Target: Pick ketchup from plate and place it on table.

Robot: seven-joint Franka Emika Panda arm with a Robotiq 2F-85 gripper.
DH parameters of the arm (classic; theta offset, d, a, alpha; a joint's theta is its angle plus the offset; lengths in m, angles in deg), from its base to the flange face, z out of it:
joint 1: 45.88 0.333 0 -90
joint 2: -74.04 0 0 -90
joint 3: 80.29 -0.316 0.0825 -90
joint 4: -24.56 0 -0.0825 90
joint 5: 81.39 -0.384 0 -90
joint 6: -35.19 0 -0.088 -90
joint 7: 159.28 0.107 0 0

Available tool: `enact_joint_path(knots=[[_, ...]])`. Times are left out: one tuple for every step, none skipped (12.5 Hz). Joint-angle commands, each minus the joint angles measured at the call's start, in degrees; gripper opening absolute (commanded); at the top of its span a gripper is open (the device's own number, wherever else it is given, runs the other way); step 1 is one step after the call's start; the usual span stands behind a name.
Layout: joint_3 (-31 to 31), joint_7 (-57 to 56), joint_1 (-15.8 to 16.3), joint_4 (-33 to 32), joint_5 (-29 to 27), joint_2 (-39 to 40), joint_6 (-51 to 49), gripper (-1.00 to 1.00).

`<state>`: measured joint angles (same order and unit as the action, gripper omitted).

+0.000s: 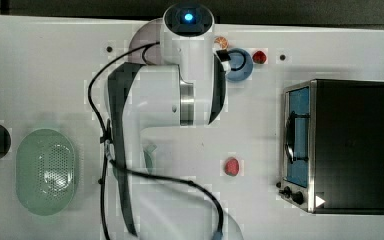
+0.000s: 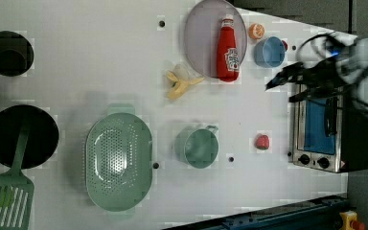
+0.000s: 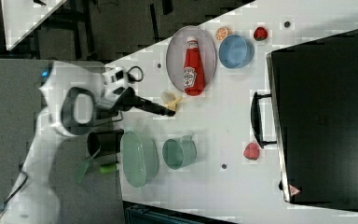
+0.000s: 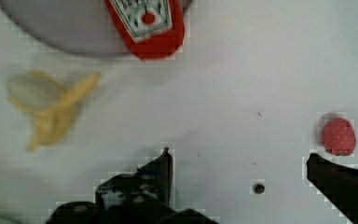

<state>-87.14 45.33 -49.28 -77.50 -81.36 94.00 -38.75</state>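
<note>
The ketchup [image 2: 228, 48] is a red squeeze bottle with a white cap. It lies on its side on the pale grey-lilac plate [image 2: 201, 38], and its base reaches the plate's rim. The right view shows the ketchup [image 3: 192, 67] on the plate [image 3: 176, 51] too. My gripper [image 4: 239, 155] is open with nothing between its fingers. It hovers over the white table [image 4: 242, 93], a short way off the ketchup's [image 4: 149, 28] base. In the top view my arm covers most of the plate [image 1: 141, 36].
A banana peel [image 2: 182, 84] lies beside the plate. An orange [image 2: 256, 31], a blue bowl [image 2: 269, 51], a green cup [image 2: 197, 146], a green basket [image 2: 119, 160], a strawberry [image 2: 262, 142] and a toaster oven [image 2: 323, 139] stand around. Black dishes and a spatula [image 2: 7, 196] occupy the left view's left.
</note>
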Motion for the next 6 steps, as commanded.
enact_joint_path(knots=[[-0.4, -7.7, 1.7, 1.9, 2.2, 2.6, 7.2, 1.0], [-0.4, -8.0, 2.1, 2.1, 3.5, 4.8, 10.2, 1.0], [-0.4, -8.2, 2.3, 2.2, 4.4, 6.8, 13.7, 1.0], [-0.4, -8.7, 2.5, 2.4, 5.0, 8.8, 17.3, 1.0], [-0.4, -10.4, 2.8, 2.6, 5.8, 10.7, 20.5, 1.0], [-0.4, -12.3, 3.0, 2.7, 6.9, 12.5, 23.3, 1.0]])
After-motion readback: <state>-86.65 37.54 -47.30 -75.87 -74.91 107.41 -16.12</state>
